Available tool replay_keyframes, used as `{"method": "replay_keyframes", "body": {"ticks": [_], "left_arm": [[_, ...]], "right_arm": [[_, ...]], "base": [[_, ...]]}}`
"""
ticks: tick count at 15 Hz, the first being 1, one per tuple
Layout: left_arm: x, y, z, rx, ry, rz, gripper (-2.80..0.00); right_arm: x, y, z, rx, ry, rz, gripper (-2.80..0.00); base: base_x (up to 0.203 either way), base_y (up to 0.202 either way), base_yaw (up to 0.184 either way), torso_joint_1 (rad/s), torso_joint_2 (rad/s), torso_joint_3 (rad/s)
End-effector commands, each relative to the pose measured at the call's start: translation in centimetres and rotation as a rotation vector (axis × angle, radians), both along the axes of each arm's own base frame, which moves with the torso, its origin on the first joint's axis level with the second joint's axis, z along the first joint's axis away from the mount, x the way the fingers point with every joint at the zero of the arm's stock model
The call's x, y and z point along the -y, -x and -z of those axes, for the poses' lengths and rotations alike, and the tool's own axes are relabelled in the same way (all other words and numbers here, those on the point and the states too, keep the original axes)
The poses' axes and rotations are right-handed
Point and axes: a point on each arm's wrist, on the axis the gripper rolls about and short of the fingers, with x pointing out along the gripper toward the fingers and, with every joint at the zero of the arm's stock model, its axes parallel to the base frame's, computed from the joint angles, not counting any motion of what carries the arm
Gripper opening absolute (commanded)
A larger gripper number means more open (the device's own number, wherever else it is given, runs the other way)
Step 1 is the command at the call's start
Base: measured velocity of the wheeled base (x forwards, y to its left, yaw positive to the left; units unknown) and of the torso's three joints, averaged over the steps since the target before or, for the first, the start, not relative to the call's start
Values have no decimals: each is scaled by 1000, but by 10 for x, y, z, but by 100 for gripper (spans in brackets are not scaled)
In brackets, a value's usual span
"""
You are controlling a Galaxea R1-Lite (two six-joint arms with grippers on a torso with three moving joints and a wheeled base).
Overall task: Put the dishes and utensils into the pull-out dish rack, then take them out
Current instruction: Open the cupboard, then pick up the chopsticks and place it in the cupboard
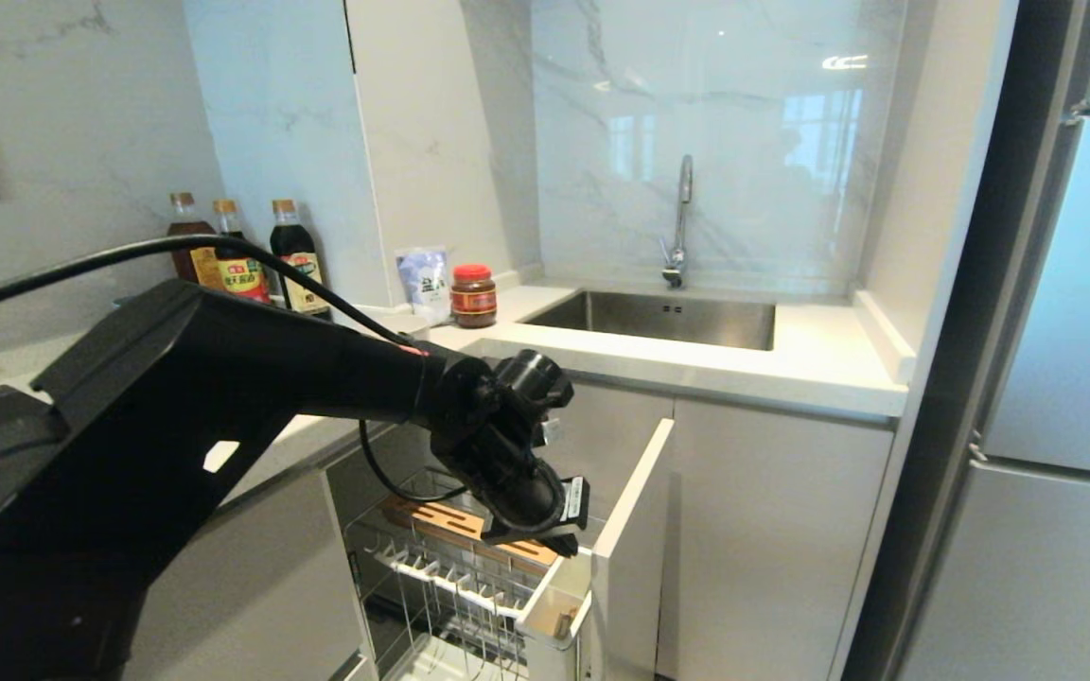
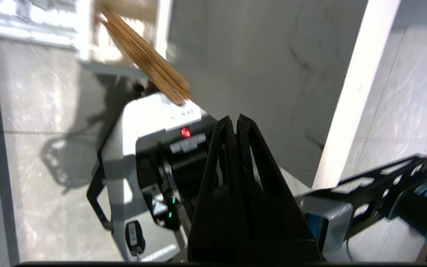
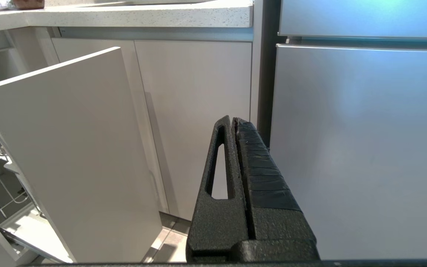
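Note:
The pull-out dish rack (image 1: pixel 431 577) stands drawn out of the lower cabinet, showing chrome wire prongs, a slotted wooden strip (image 1: pixel 446 522), a white utensil cup (image 1: pixel 553 605) and a white panel front (image 1: pixel 635 530). My left gripper (image 2: pixel 234 120) hangs just above the cup corner, shut on nothing. In the left wrist view, light-brown chopsticks (image 2: pixel 145 55) lean out of the white cup (image 2: pixel 84 33), apart from the fingertips. The dishes are out of view. My right gripper (image 3: pixel 232 120) is parked low and shut, facing the cabinet doors.
On the counter stand three sauce bottles (image 1: pixel 242 265), a pouch and a red-lidded jar (image 1: pixel 473 295), beside a steel sink (image 1: pixel 659 317) with a tap. A tall fridge (image 1: pixel 1065 378) fills the right. My own base (image 2: pixel 143 178) sits on the tiled floor below the left gripper.

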Motion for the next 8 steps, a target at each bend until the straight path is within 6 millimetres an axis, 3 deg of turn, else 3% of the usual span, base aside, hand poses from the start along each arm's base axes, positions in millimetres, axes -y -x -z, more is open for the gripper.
{"method": "replay_keyframes", "body": {"ticks": [1, 6, 8], "left_arm": [[-15, -4, -24, 55, 30, -41, -280], [-79, 3, -119, 350, 56, -205, -280], [-115, 25, -167, 505, 75, -245, -280]], "right_arm": [[0, 0, 0, -1, 0, 0, -280], [0, 0, 0, -1, 0, 0, -280], [0, 0, 0, -1, -1, 0, -280]], "base": [[0, 0, 0, 0, 0, 0], [0, 0, 0, 0, 0, 0], [0, 0, 0, 0, 0, 0]]}}
